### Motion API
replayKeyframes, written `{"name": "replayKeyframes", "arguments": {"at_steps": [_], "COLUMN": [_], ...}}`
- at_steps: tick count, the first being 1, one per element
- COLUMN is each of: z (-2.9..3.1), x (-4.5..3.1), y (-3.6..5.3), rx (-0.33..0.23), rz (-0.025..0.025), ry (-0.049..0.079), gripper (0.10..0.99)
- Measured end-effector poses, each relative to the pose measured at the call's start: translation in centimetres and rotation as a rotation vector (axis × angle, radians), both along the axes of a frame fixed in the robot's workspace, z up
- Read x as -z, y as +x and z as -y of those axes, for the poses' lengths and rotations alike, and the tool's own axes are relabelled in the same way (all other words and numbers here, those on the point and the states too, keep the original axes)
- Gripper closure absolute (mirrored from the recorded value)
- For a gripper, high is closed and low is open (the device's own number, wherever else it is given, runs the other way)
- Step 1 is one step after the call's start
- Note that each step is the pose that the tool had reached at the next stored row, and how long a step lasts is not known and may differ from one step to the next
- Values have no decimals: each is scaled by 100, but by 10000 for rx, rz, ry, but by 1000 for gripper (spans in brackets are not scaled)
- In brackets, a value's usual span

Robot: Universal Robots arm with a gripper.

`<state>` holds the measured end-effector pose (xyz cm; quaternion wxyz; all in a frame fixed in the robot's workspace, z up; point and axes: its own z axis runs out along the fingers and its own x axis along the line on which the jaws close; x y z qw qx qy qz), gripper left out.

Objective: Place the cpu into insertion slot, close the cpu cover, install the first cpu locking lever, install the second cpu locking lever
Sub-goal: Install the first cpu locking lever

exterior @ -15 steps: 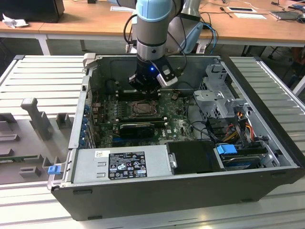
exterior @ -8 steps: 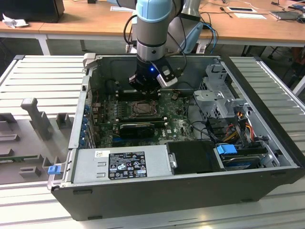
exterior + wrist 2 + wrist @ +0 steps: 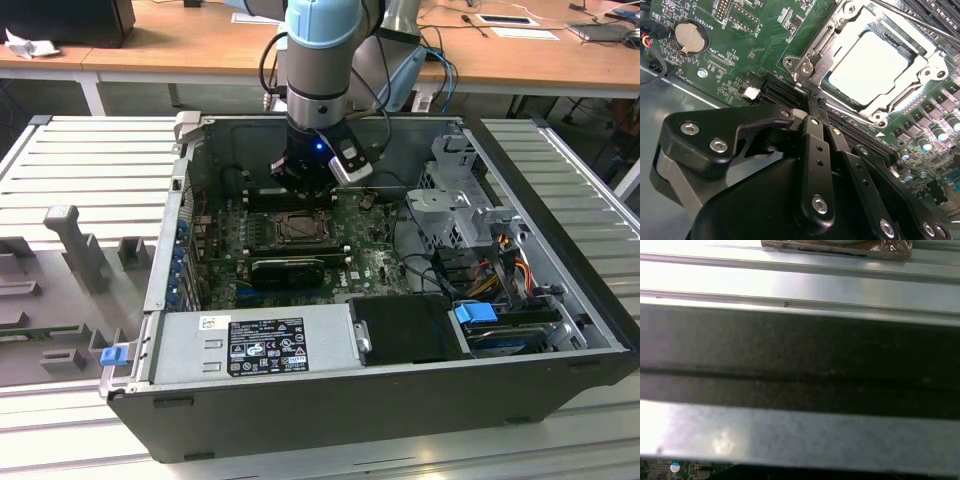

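While the hand (image 3: 812, 107), fingers pressed together and empty, hovers beside the insertion slot (image 3: 822, 55), the cpu (image 3: 867, 65) lies seated under the closed cpu cover (image 3: 932, 67).

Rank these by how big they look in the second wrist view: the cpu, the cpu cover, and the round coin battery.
1. cpu cover, the metal frame lying around the chip.
2. cpu, the pale square inside the frame's opening.
3. coin battery, clearly smallest, though it does not lie level with the socket in this slanted view.

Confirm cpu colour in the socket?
Pale silver-white, the cpu sits under the grey metal cpu cover. Clearest in the second wrist view.
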<state>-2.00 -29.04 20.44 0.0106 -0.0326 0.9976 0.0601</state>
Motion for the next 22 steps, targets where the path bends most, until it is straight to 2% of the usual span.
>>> {"name": "replayKeyframes", "arguments": {"at_steps": [10, 13, 22], "z": [0, 1, 1], "x": [-8, 11, 13], "y": [0, -1, 0], "rx": [0, 0, -1], "rz": [2, -4, 0], "ry": [-20, -83, -145], "gripper": [980, 980, 980]}}
